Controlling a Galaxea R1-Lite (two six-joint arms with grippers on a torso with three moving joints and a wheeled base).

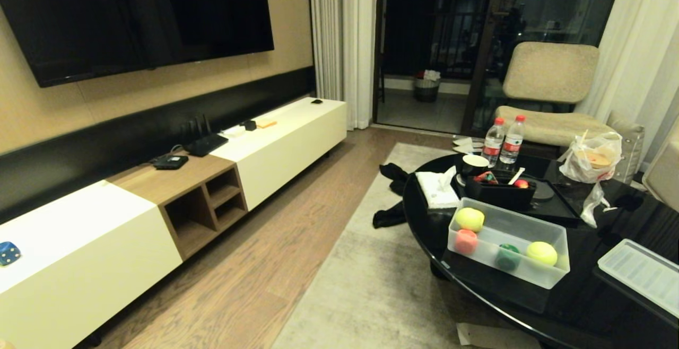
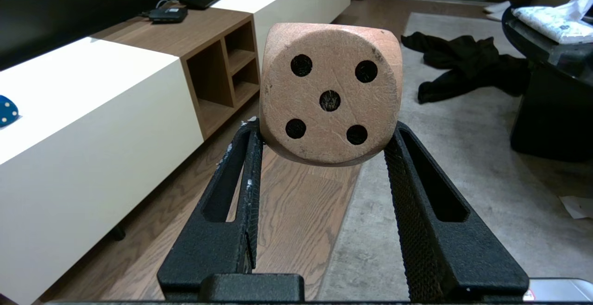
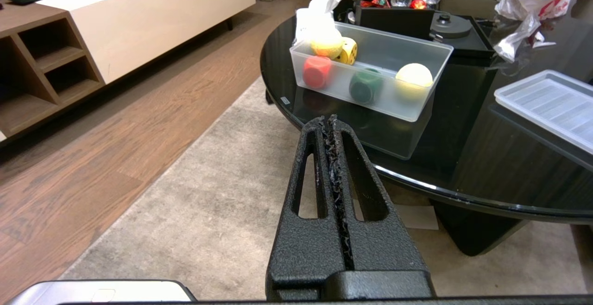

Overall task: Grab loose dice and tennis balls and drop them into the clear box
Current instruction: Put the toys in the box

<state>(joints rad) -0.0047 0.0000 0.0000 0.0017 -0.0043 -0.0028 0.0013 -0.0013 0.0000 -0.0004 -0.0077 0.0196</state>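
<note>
A: Status on the tan die (image 2: 330,92)?
B: Clamped between the fingers of the left gripper (image 2: 324,133); 5-pip face toward the wrist camera; hanging over the floor beside the TV cabinet (image 2: 92,110); not yet at the table.
A: Clear box (image 1: 551,277)?
B: On the black round table (image 3: 463,156), lid (image 1: 639,275) lying just beside it; already holding 2 tennis balls (image 1: 470,219), plus red, green and yellow dice.
A: Right gripper (image 3: 331,124)?
B: Closed on nothing; pointing toward the table.
A: Left to do?
B: Probably carry and drop the tan die; then fetch the blue die (image 1: 8,253) from the cabinet top.
</note>
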